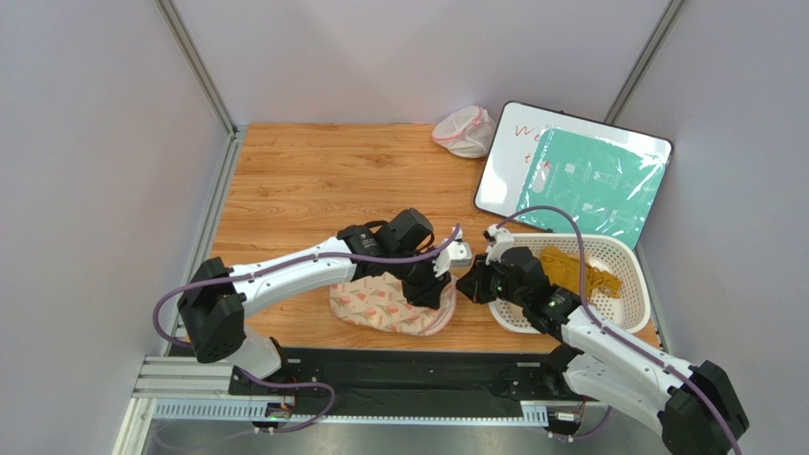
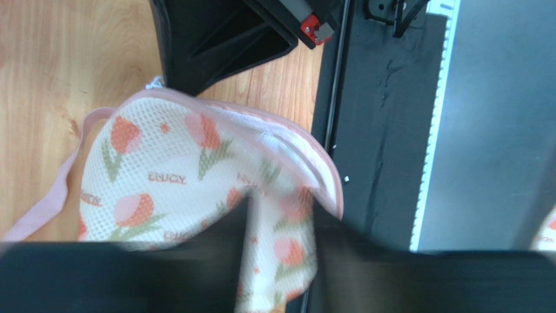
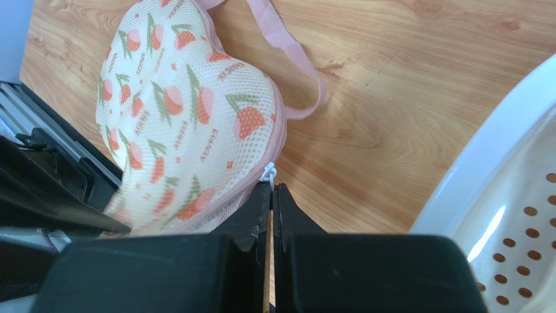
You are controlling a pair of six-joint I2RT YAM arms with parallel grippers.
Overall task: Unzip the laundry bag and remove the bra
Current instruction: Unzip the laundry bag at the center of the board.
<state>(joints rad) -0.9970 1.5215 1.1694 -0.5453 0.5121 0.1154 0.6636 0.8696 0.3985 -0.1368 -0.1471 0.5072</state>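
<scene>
Between right claw [image 3: 272,189] tips, zipper pull [image 3: 267,173] of laundry bag [image 3: 189,117].

mesh cloth laundry bag [image 3: 189,117], wood table [image 3: 404,78]

Basket [image 1: 622,248] beside right gripper [image 1: 464,283]; open tabletop [image 1: 323,180] beyond.

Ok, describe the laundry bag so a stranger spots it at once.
On the wooden table, at its near edge, left of the white basket, lies the laundry bag. It is cream mesh with orange-pink tulips and pink edging, unlike the unprinted white pouch at the far edge.
</scene>
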